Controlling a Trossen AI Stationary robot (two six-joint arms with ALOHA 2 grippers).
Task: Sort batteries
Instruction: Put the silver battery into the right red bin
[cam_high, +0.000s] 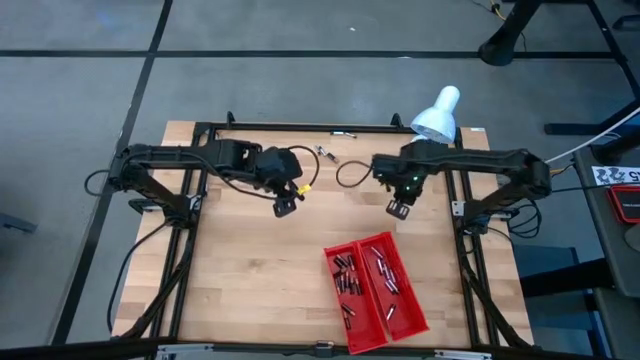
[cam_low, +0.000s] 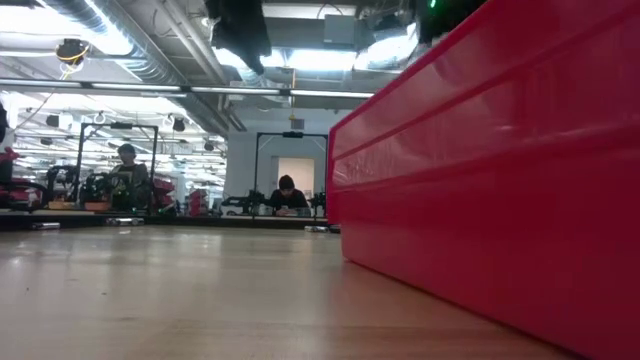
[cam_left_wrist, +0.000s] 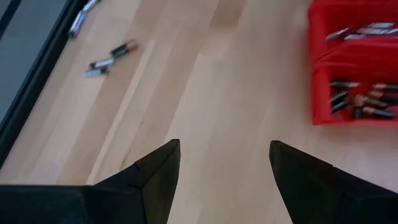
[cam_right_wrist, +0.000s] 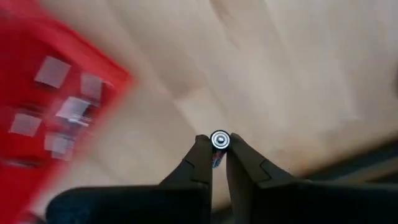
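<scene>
On the left of the pale wooden plank surface, the left pincer hangs above bare wood with its two dark fingers standing wide apart and nothing between them. Beyond it, near the far edge of the surface, a few loose small cylindrical batteries with metallic ends lie together on the wood, well apart from the pincer.

Toward the middle, the right pincer hovers over the wood, its fingers drawn together and clamped on one small battery with a round silvery end, which stands out between the fingertips in the right wrist view.

Nearer the front edge, right of centre, lies a red plastic tray with two long compartments, set at a slant to the surface's edges. Both compartments hold sorted cells: dark ones in the left compartment, silvery-grey ones in the right. The tray sits below the right pincer in the high view and apart from it.

In the low view the tray's red wall fills the right side, and people sit at benches in the room behind.
</scene>
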